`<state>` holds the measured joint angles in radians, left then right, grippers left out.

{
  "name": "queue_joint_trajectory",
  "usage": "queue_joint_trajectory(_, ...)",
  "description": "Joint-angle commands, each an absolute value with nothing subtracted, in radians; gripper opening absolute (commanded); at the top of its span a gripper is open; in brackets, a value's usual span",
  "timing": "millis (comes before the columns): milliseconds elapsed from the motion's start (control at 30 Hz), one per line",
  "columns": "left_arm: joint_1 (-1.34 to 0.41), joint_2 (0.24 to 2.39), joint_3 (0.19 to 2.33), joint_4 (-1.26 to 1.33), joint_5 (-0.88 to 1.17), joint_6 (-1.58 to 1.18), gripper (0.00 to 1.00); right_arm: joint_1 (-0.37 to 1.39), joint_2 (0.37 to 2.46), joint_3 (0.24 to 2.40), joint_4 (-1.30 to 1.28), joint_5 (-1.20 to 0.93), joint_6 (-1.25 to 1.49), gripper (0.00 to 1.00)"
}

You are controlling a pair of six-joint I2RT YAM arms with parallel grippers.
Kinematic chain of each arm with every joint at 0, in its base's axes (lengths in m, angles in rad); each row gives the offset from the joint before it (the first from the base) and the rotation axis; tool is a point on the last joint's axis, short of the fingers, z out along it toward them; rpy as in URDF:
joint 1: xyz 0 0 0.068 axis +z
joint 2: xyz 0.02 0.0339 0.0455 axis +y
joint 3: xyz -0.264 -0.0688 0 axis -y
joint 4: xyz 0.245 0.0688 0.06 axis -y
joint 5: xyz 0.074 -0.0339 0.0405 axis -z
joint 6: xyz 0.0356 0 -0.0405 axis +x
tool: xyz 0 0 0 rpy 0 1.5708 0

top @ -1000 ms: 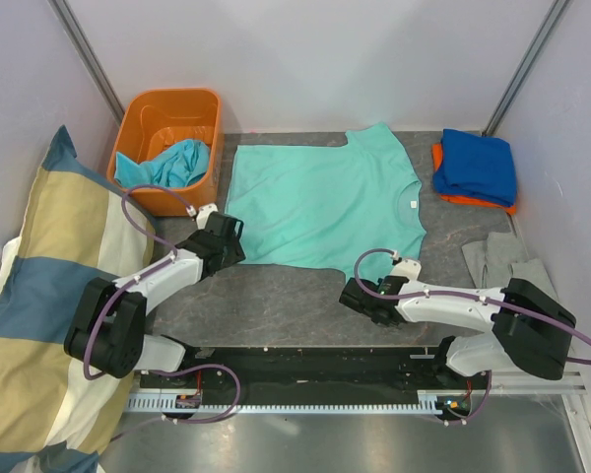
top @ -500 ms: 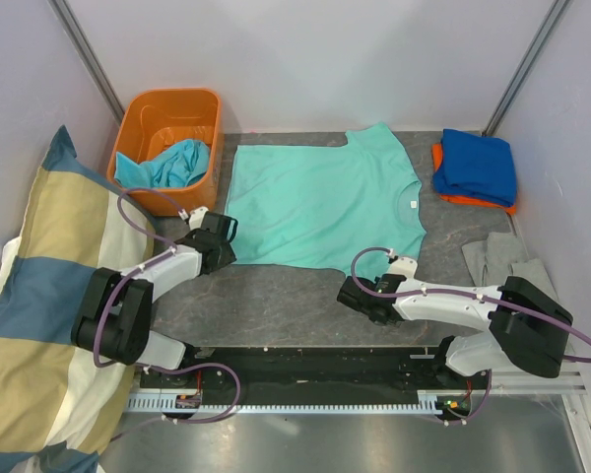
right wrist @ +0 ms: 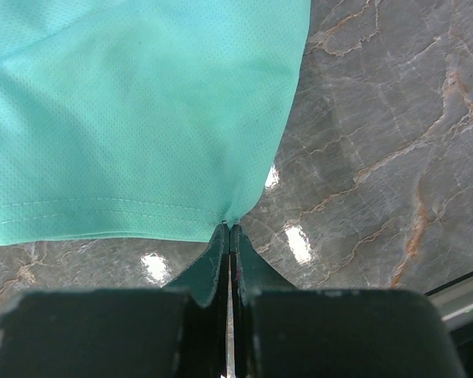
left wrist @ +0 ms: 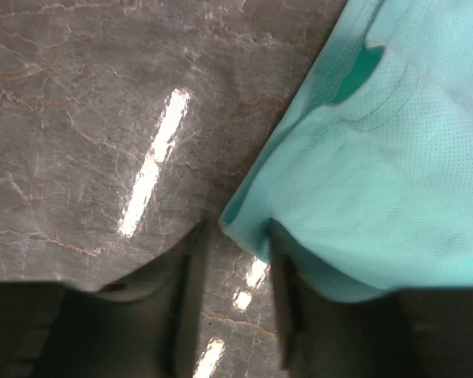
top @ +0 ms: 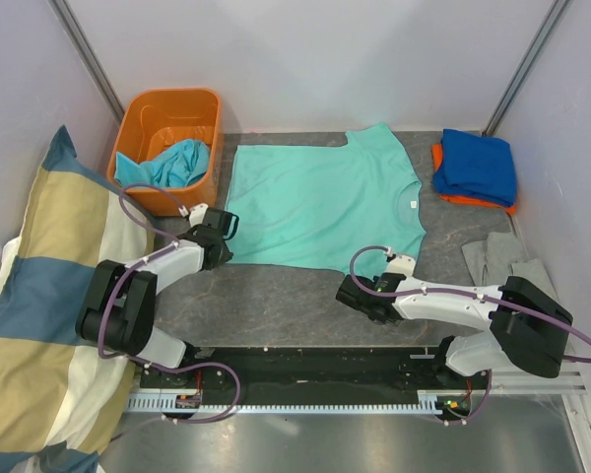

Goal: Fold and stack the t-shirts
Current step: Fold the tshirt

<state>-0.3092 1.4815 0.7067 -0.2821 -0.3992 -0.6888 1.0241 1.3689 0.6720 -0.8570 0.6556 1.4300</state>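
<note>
- Top external: mint-teal t-shirt [top: 320,202] flat at centre.
- Spread jaws of left gripper [left wrist: 236,236] straddle its lower-left corner.
- Clenched jaws of right gripper [right wrist: 230,231] grasp its lower-right hem.

And the left gripper [left wrist: 235,236] has crept a little away from the base and to the left over the last second, its arm's elbow swinging inward behind it. It now sits right at the near left corner of the mint-teal t-shirt [top: 320,202], with its parted fingers on either side of that corner (the wrist view shows it plainly). The right gripper [right wrist: 230,230] has nudged only slightly left and up toward the near hem, where its fingertips are pressed together on the edge of the cloth.
</note>
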Motion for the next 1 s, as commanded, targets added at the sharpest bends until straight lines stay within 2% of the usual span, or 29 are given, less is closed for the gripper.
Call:
queue_joint_trajectory(0, -0.305, 1.526, 0.741, -0.242, -0.410, -0.719, 0.24, 1.028, 1.368, 0.704, -0.871, 0.693, 1.417, 0.00)
queue_joint_trajectory(67, -0.304, 1.535, 0.750, -0.244, -0.407, -0.719, 0.14, 1.028, 1.364, 0.704, -0.873, 0.695, 1.417, 0.00)
queue_joint_trajectory(100, -0.304, 1.545, 0.752, -0.242, -0.405, -0.719, 0.02, 1.028, 1.359, 0.704, -0.874, 0.696, 1.416, 0.00)
queue_joint_trajectory(400, -0.311, 1.519, 0.727, -0.238, -0.316, -0.719, 0.02, 1.028, 1.309, 0.744, -0.995, 0.696, 1.437, 0.00)
queue_joint_trajectory(667, -0.347, 1.379, 0.618, -0.265, -0.223, -0.749, 0.02, 1.028, 1.198, 0.778, -1.201, 0.695, 1.496, 0.00)
queue_joint_trajectory(967, -0.351, 1.227, 0.545, -0.347, -0.218, -0.772, 0.02, 1.028, 1.063, 0.796, -1.344, 0.650, 1.539, 0.00)
